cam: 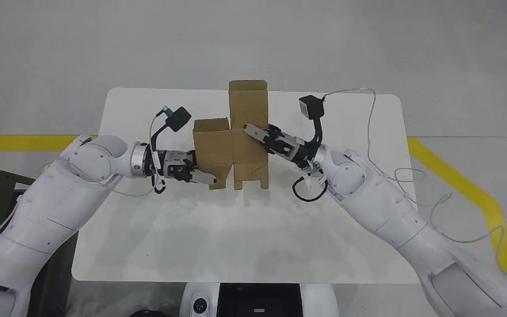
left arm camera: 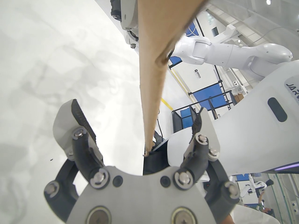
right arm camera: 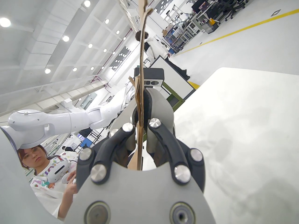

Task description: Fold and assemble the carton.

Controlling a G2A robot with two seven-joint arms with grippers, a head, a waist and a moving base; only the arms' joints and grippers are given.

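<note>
While the right pincer [right arm camera: 141, 104] pinches the carton [cam: 249, 119], the left pincer [left arm camera: 140, 122], spread, seemingly straddles it.

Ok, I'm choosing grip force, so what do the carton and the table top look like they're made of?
Carton: plain brown cardboard, matt and unprinted. The right wrist view shows thin, frayed, layered edges, so it is probably corrugated. Table: smooth white top with a faint sheen, likely laminate or painted board. Its core cannot be told.
</note>
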